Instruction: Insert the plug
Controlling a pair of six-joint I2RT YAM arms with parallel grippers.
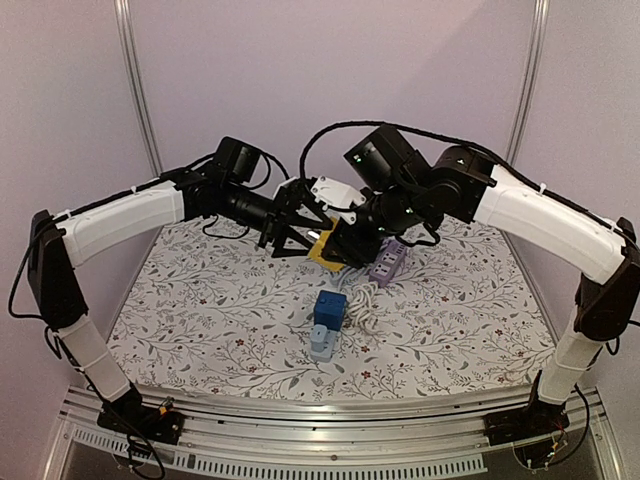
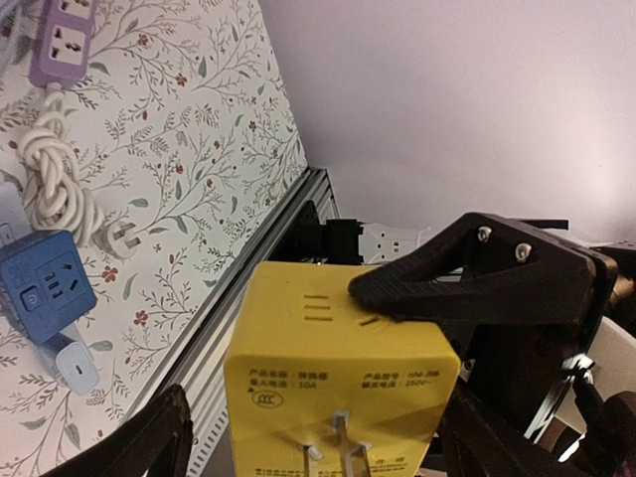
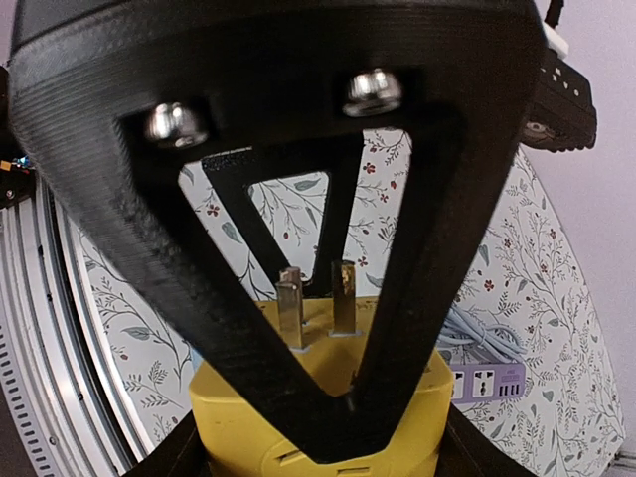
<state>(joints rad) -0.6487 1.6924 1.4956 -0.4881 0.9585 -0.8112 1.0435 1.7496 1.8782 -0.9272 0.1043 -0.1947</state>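
Note:
The yellow plug (image 1: 322, 250) hangs in the air between both grippers over the middle of the table. My right gripper (image 1: 338, 246) is shut on its body; in the right wrist view (image 3: 318, 457) its dark fingers press both sides of the plug (image 3: 412, 397), metal prongs pointing up. My left gripper (image 1: 285, 240) is open, and in the left wrist view (image 2: 318, 447) its fingers flank the plug (image 2: 298, 348) with a gap on the left. A right finger (image 2: 477, 283) lies on the plug's top face. The purple power strip (image 1: 388, 262) lies on the cloth behind.
A blue socket cube (image 1: 328, 310) sits on a pale blue block (image 1: 322, 345) near the table's middle, beside a coiled white cord (image 1: 362, 300). The strip (image 2: 62, 40), cord (image 2: 55, 179) and cube (image 2: 45, 288) show in the left wrist view. The metal rail (image 1: 330, 405) marks the near edge.

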